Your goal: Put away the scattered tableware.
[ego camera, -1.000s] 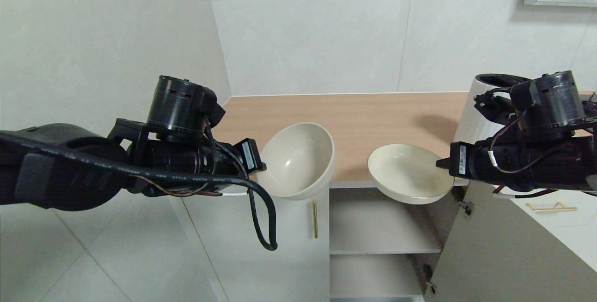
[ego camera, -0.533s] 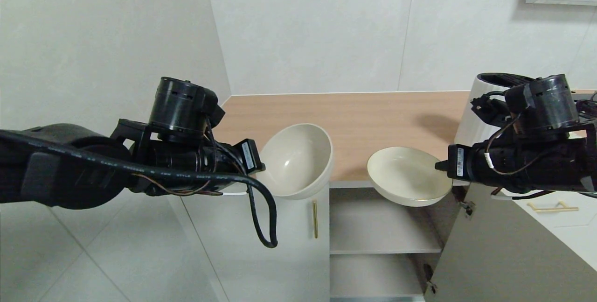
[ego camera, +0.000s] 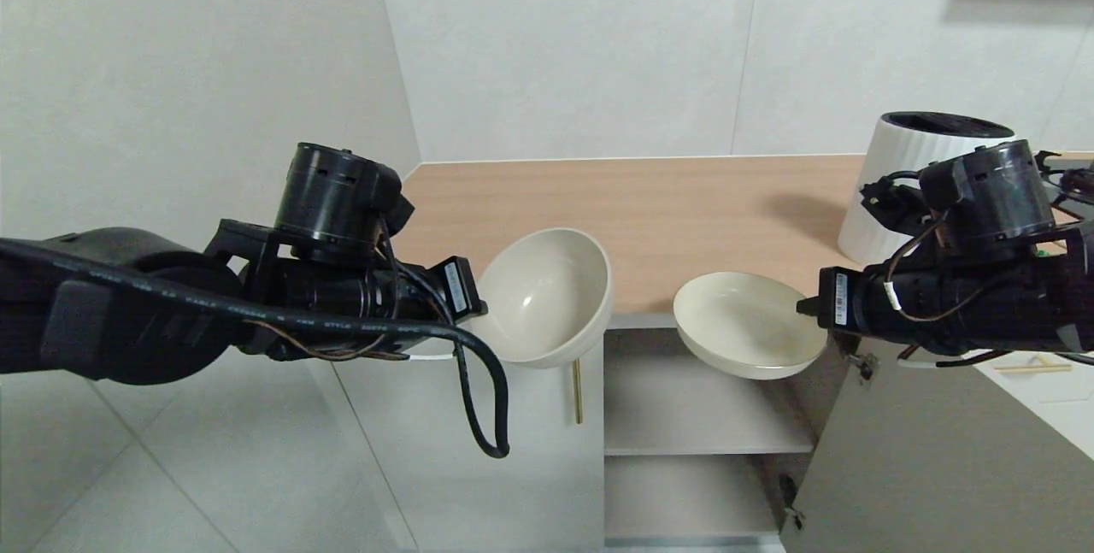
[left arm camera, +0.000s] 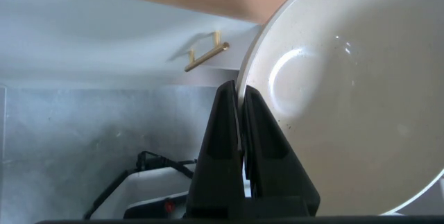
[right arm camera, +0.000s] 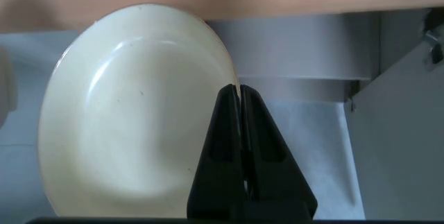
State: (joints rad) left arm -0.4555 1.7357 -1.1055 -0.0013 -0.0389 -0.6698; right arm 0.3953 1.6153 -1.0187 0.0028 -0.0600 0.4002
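Watching a wooden surface [ego camera: 684, 202] in a tiled corner above an open cabinet [ego camera: 701, 416], I'm holding the left arm [ego camera: 128, 314] and right arm [ego camera: 966, 314] level. The left jaws are clamping the deep bowl [ego camera: 547, 297] by its rim and the right jaws the shallow dish [ego camera: 744, 322], both just off the front edge.

The head camera has shifted, so the tabletop [ego camera: 684, 211] sits higher in the view. The white container [ego camera: 897, 194] shows more above the right arm [ego camera: 940, 314], still partly hidden behind it. Against this shifted backdrop the bowl [ego camera: 543, 297] and the plate [ego camera: 739, 322] overlap less of the tabletop and more of the open cabinet [ego camera: 684, 416] below its edge, and the right arm sits almost where it was.
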